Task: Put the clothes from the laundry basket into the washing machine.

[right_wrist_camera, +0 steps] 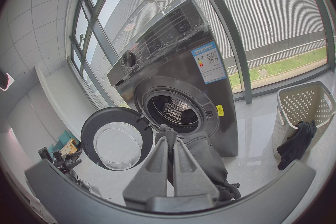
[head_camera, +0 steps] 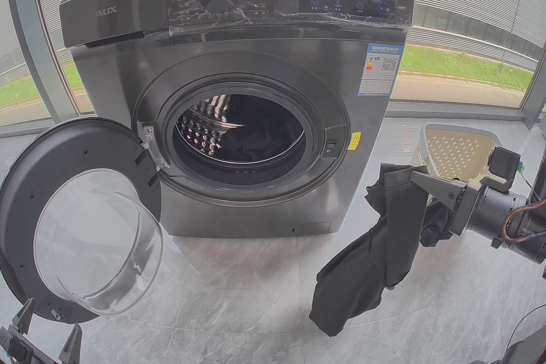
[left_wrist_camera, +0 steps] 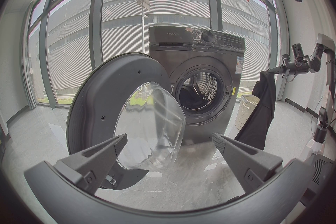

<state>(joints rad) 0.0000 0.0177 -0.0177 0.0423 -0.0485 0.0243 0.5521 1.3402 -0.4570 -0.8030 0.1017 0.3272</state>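
A grey front-loading washing machine point(head_camera: 239, 98) stands ahead with its round door point(head_camera: 79, 223) swung open to the left; dark cloth lies inside the drum point(head_camera: 242, 135). My right gripper point(head_camera: 418, 177) is shut on a dark garment point(head_camera: 375, 251) that hangs down in the air, right of the machine and above the floor. The pinched cloth also shows between the closed fingers point(right_wrist_camera: 171, 151) in the right wrist view. The beige laundry basket point(head_camera: 460, 152) stands behind the garment, with another dark piece draped over its rim point(right_wrist_camera: 297, 142). My left gripper point(left_wrist_camera: 168, 147) is open and empty, low near the door.
Glass walls and window frames stand behind the machine. The open door point(left_wrist_camera: 122, 112) juts out over the floor on the left. Pale tiled floor point(head_camera: 244, 285) lies bare in front of the machine.
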